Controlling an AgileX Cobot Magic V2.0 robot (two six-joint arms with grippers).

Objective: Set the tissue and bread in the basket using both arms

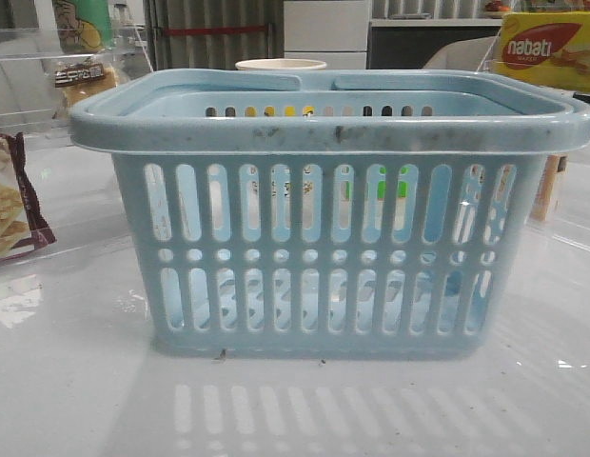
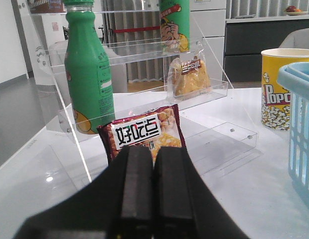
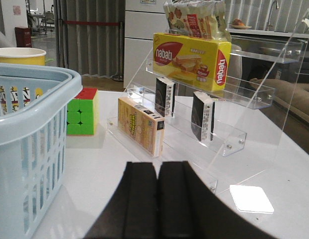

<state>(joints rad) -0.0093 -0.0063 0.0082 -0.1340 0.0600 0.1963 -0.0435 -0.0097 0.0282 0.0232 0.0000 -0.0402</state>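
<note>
Far left: clear acrylic shelf [image 2: 144, 55], stepped. On it a tall green bottle [image 2: 88, 74], a green can [image 2: 174, 25] higher up, and a bagged bread roll [image 2: 190, 74] leaning on a lower step. On the lowest step of the shelf, a dark red snack packet [image 2: 144, 132] with white lettering. The left gripper [image 2: 153, 164] hangs low over the table just short of that packet, fingers pressed together, nothing between them.

Middle: the basket [image 1: 333, 124], pale blue, slotted walls, scuffed rim, stands upright on the white table [image 1: 76, 381] and fills the front view. Handles folded down along the rim. Through the slots I can make out nothing lying inside, though the floor is only partly seen. Behind it, a yellow popcorn tub [image 2: 276, 89].

Right of the basket: a colour cube [image 3: 82, 112], then a second acrylic rack [image 3: 234, 99] carrying a yellow wafer box [image 3: 192, 57], a bag of biscuits [image 3: 194, 20] on top, two dark small packs [image 3: 203, 115] and a pale carton [image 3: 140, 124] standing at the rack's foot. The right gripper [image 3: 157, 194] is also closed and empty, aimed at the rack.

Judgement: the task looks to be at its start, neither item taken. Bread seems to be the left arm's job. Next, that pincer must open, clear the red packet and reach up to the roll. I cannot pick out the tissue for certain; the dark packs are a guess.
</note>
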